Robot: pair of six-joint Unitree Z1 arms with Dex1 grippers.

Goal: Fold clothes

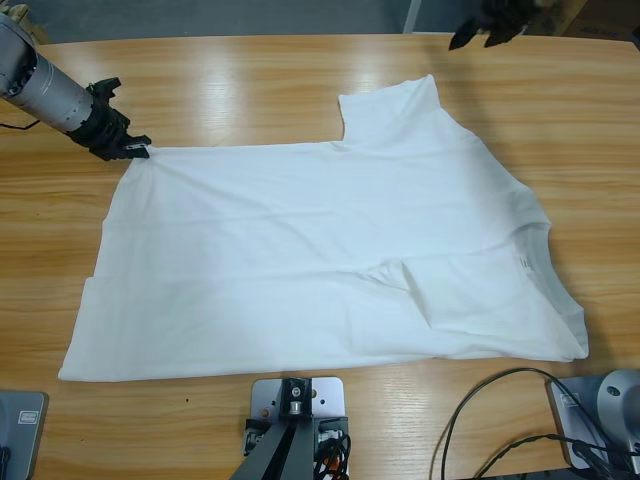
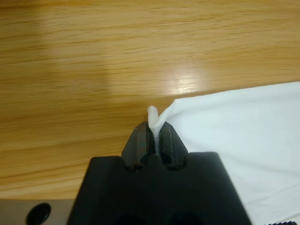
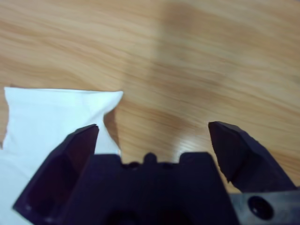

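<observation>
White T-shirt spread on table, neck at 3 o'clock; label faint, unreadable. Left gripper at 10 o'clock, clamped on hem corner. Right gripper at 1 o'clock, jaws spread, empty, near sleeve.

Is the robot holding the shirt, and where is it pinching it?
Yes. The left gripper is shut on a bottom hem corner of the white T-shirt. The right gripper is open above the table, holding nothing.

Black cables loop on the wooden table near its front edge.
</observation>
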